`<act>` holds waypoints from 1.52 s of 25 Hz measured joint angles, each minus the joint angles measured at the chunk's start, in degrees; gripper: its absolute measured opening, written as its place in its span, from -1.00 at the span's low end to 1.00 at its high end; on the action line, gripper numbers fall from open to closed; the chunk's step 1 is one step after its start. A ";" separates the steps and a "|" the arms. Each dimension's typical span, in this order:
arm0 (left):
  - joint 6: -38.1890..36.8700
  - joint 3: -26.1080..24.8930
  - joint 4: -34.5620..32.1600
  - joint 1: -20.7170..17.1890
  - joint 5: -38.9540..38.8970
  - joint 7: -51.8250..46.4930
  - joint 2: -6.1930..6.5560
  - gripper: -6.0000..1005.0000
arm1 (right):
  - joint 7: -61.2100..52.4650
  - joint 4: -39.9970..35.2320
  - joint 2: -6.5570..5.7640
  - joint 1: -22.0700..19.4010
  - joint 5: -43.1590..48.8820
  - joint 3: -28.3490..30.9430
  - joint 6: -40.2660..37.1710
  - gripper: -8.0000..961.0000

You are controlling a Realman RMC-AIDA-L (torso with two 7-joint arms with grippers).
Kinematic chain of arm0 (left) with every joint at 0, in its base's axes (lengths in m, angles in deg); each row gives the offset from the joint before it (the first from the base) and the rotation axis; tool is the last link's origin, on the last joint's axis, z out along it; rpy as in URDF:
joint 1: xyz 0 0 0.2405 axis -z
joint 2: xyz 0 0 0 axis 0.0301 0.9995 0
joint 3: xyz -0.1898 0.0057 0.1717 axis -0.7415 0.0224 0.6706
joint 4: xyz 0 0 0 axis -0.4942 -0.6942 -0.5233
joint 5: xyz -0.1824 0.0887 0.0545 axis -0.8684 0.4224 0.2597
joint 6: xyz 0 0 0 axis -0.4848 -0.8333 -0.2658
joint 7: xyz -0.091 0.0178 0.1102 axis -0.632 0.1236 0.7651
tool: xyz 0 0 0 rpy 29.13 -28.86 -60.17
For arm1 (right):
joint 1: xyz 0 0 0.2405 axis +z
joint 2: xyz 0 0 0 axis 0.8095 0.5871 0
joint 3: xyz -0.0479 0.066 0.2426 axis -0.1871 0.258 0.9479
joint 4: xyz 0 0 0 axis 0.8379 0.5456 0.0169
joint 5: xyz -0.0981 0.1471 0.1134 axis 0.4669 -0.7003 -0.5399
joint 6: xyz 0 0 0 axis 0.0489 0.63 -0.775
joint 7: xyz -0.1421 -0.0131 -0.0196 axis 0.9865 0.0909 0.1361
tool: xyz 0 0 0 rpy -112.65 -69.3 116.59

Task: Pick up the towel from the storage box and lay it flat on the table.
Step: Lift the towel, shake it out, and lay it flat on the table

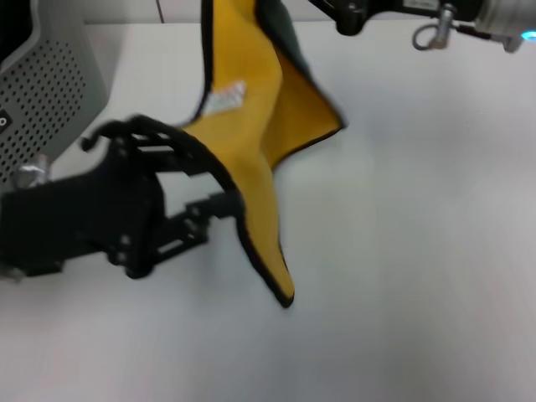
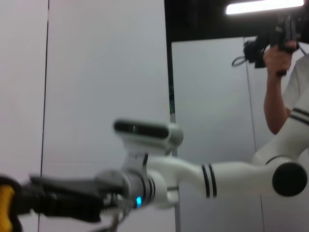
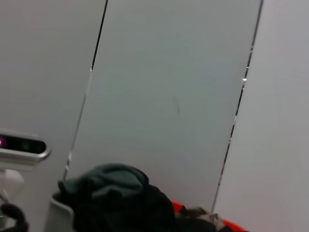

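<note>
The towel (image 1: 251, 109) hangs above the table (image 1: 419, 251) with its yellow face towards me. Its dark face shows at the top and its white label (image 1: 224, 98) on the left. Its lowest corner hangs close over the tabletop. My left gripper (image 1: 228, 203) reaches in from the left and is part open at the towel's black piped edge. My right gripper (image 1: 337, 15) is at the top of the head view, beside the towel's upper part. In the left wrist view the right gripper (image 2: 21, 202) is shut on a bit of yellow cloth (image 2: 5, 205).
The grey perforated storage box (image 1: 50, 84) stands at the far left behind my left arm. The right wrist view shows a grey box corner (image 3: 58, 212) with dark clothes (image 3: 116, 193) and something orange. A person (image 2: 289, 72) stands in the background.
</note>
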 joint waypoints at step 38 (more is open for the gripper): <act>11.86 -0.07 20.59 -1.39 -9.83 9.83 1.74 -0.07 | 20.09 -19.21 2.34 -8.39 -11.02 5.26 1.31 -0.97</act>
